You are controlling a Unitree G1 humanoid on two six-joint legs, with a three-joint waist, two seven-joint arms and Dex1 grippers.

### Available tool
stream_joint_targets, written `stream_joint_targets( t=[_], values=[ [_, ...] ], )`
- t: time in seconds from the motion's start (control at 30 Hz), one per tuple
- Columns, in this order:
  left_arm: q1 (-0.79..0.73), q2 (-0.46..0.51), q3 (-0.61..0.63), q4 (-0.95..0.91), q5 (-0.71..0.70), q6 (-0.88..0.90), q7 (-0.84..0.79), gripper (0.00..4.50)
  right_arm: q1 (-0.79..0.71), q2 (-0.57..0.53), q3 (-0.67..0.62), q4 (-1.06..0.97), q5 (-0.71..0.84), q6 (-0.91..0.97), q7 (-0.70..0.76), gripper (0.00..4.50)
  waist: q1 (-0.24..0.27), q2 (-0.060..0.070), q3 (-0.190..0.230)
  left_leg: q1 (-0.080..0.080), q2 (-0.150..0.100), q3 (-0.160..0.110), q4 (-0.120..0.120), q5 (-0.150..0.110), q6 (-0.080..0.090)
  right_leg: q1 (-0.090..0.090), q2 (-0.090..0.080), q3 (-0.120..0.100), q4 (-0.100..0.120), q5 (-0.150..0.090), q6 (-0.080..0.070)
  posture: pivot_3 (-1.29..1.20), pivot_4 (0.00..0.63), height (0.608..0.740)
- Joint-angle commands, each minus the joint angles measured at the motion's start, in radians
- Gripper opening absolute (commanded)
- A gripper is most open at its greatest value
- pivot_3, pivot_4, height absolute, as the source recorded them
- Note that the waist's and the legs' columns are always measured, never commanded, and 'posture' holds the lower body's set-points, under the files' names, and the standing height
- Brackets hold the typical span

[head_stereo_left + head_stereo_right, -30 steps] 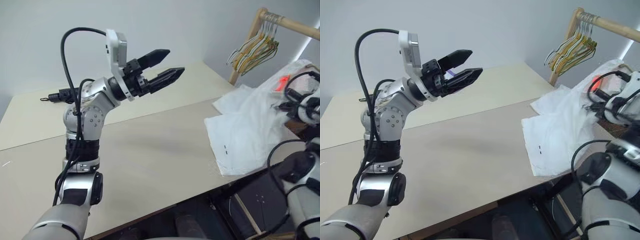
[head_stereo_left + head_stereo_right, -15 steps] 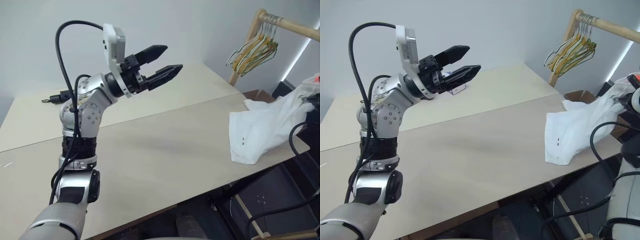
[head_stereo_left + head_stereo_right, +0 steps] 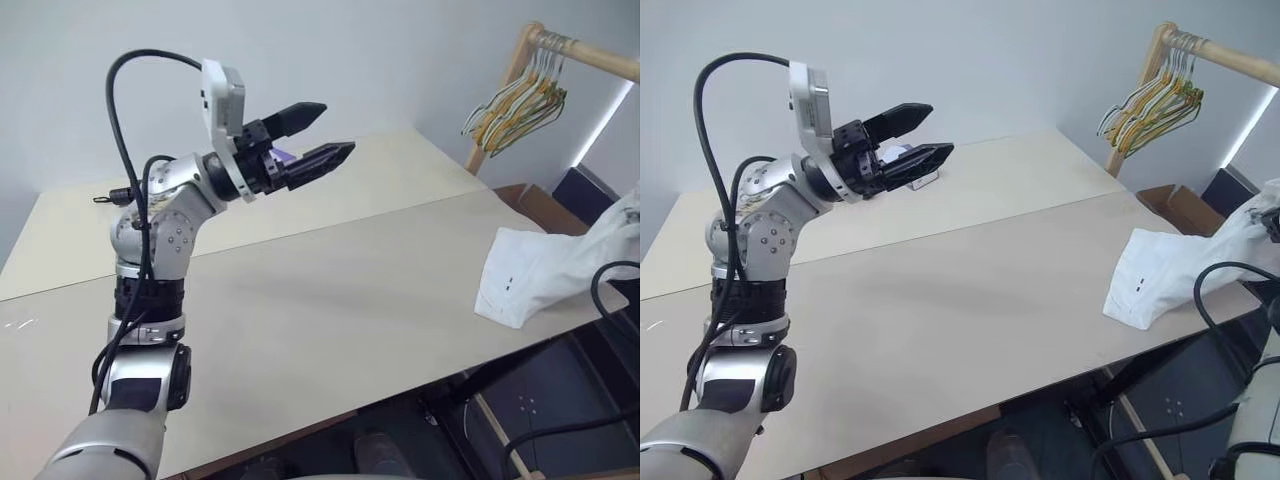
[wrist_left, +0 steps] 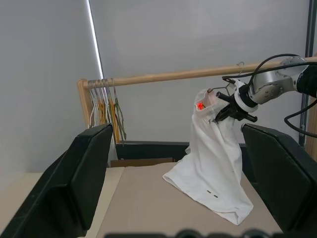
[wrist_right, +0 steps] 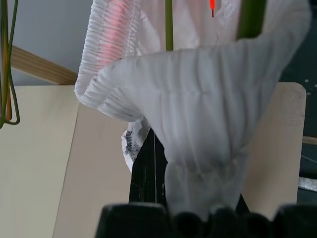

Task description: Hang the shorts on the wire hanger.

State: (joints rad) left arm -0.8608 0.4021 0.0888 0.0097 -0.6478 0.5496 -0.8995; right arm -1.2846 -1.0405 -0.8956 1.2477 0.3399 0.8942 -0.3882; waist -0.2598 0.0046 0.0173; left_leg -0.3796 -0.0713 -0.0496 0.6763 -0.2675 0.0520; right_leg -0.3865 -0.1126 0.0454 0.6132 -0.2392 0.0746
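Beige worktop (image 3: 330, 300) fills my frame; my right claw (image 4: 225, 110), clenched on the shorts (image 4: 213, 163), lifts them at far right, while my left claw (image 3: 318, 135) gapes, released, upper left.

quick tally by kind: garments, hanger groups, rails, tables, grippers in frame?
Garments: 1, the shorts
Hanger groups: 2, the wire hanger at the shorts' top, and the bunched hangers (too packed to count singly)
Rails: 1, the wooden rail
Tables: 1, the table
Grippers: 2, left gripper, right gripper
Total: 7
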Motion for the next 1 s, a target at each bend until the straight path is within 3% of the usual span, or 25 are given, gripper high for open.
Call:
stream_joint_targets(
  t=[0.03,0.47,0.9,1.0],
  values=[
    [-0.007,0.015,0.003,-0.039,-0.011,0.007,-0.007,4.48,0.010,-0.026,-0.023,-0.003,0.061,-0.020,-0.020,0.00,0.001,0.000,0.000,0.000,0.000,0.000,0.000,0.000,0.000,0.000,0.000,0.000,0.000,0.000,0.000,-0.28,0.000,0.740],
    [0.008,0.026,0.003,-0.059,-0.018,0.029,-0.016,4.48,0.016,-0.122,-0.024,-0.005,0.155,-0.038,-0.043,0.00,0.012,0.000,0.000,0.000,0.000,0.000,0.000,-0.001,0.001,0.001,0.000,-0.001,-0.002,0.000,0.000,-0.30,0.000,0.740],
    [0.027,0.037,0.004,-0.087,-0.030,0.047,-0.013,4.48,0.101,-0.124,-0.007,-0.015,0.177,-0.046,-0.056,0.00,0.008,0.000,0.000,0.000,0.000,0.001,0.000,-0.001,0.001,0.002,0.001,0.000,-0.002,0.000,0.001,-0.29,0.000,0.740],
    [0.031,0.041,0.003,-0.090,-0.032,0.048,-0.012,4.50,0.094,-0.121,0.033,-0.039,0.164,-0.026,-0.035,0.91,0.004,0.000,0.000,0.001,0.000,0.001,0.000,-0.001,0.001,0.002,0.001,0.000,-0.002,0.000,0.001,-0.29,0.000,0.740]
  ],
)
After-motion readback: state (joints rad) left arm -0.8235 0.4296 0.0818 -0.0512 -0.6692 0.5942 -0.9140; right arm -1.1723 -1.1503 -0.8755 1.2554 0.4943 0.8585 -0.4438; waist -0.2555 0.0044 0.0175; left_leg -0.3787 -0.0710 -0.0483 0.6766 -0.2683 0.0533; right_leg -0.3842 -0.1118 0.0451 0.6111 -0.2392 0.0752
